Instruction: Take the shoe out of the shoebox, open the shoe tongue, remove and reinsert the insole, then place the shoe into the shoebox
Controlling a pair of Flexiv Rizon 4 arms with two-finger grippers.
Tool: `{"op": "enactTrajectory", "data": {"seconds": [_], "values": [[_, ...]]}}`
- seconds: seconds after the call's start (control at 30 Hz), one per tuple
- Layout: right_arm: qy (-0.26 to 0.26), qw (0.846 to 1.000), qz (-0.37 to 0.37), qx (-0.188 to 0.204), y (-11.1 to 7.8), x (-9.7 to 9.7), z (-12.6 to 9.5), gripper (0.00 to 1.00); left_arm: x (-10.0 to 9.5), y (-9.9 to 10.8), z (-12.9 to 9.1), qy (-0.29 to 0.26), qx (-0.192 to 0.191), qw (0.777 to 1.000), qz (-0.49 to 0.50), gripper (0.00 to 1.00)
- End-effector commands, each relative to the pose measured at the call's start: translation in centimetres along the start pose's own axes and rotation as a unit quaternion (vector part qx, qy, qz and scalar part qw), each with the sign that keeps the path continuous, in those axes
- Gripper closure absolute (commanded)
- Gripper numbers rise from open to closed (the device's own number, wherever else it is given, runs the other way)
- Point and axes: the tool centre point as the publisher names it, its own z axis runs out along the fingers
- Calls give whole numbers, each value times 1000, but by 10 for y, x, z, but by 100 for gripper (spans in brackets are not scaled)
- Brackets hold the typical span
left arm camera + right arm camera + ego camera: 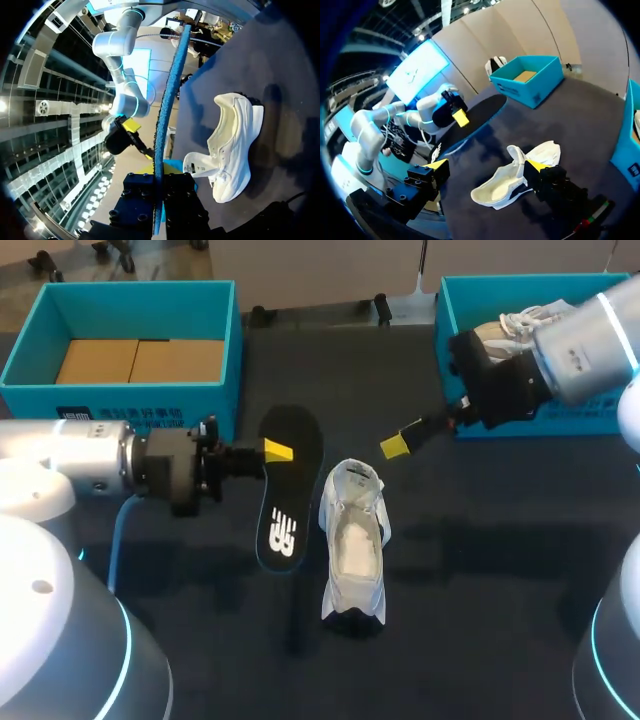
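Left fingers (278, 451) pinch insole (285, 500) by its edge, flat above table (480, 570); shoe (355, 540) lies just beyond, long axis parallel, opening up; right fingers (396, 446) spread, empty, near shoe's far end.

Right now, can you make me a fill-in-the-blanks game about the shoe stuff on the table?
1. The left jaws are shut on the black ____.
2. The white shoe rests on the dark ____.
3. The right jaws, by the right shoebox, are ____ and hold nothing.
Missing words: insole; table; open.
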Motion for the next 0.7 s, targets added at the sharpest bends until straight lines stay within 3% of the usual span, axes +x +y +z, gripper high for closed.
{"op": "enactTrajectory", "data": {"seconds": [0.03,0.13,0.27,0.33,0.37,0.7], "values": [[-66,995,-51,54,11,6,-2,0,1,-7,2,7,3,1000,1,100],[-114,979,-142,92,10,11,-1,0,1,-18,3,2,42,998,-38,100],[-144,955,-221,137,-5,13,4,0,-2,-33,1,-1,91,991,-97,100],[-134,933,-282,180,-13,14,10,0,-5,-41,-4,9,121,985,-123,100],[-134,933,-282,180,-13,14,10,0,-6,-46,-6,33,115,987,-105,100],[-134,933,-282,180,-13,14,10,0,-6,-46,-6,33,115,987,-105,100]]}}
